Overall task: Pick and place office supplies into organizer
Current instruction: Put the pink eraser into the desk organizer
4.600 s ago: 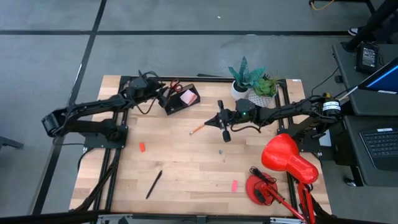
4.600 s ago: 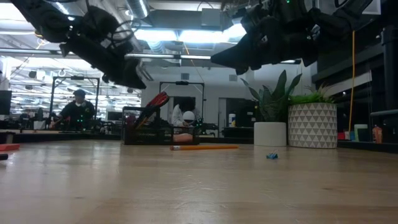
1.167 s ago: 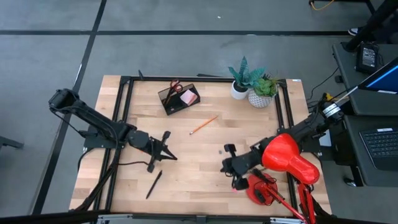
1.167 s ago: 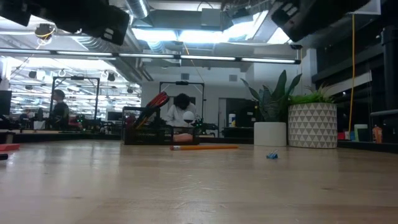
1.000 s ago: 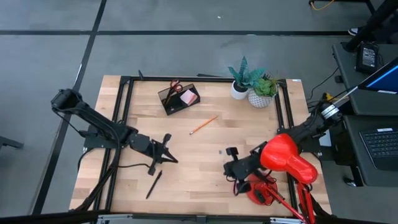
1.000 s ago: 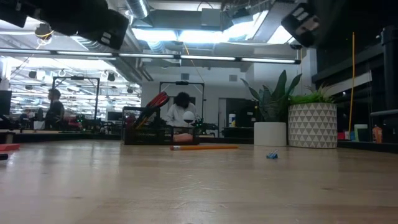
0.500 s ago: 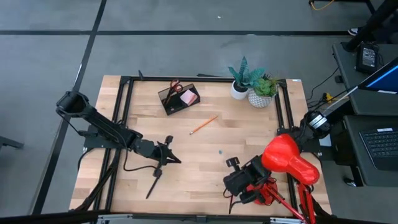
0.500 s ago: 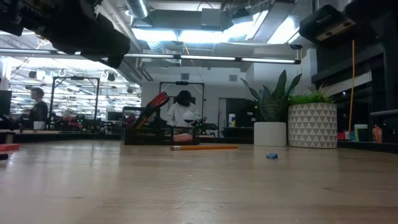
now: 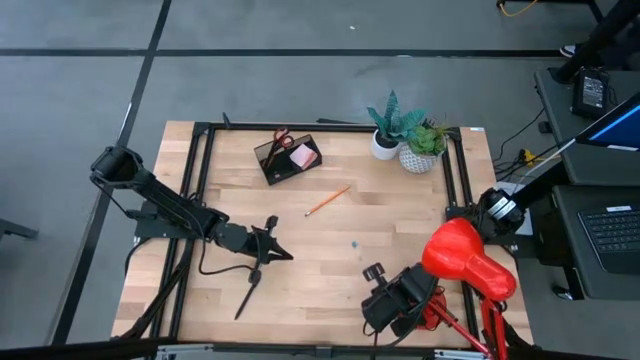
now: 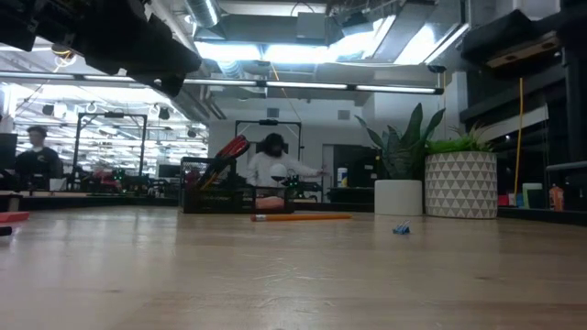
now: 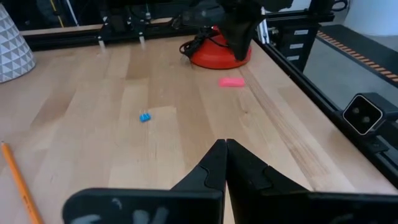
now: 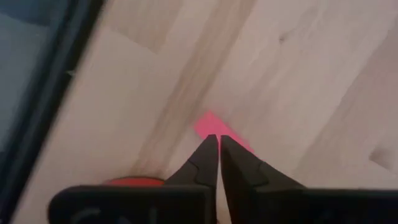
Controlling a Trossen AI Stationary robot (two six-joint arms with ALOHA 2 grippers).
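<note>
Both arms have swung away from the organizer (image 9: 288, 157) to the table's near side. Right gripper (image 12: 217, 144), fingers pressed together and empty, hangs just above a pink eraser (image 12: 214, 127) beside the lamp base (image 11: 219, 53). It should spread before descending, straddling the eraser squarely. Left gripper (image 11: 225, 149), also clenched, hovers near the black pen (image 9: 247, 295).

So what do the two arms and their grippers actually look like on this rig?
Both arms are dark, near-black jointed links with rounded joint housings and black cables looped alongside. The left gripper ends in two slim, tapering black fingers mounted on a flat dark bar. The right gripper has the same pointed black fingers and bar. Faint white markings are visible on both bars.
</note>
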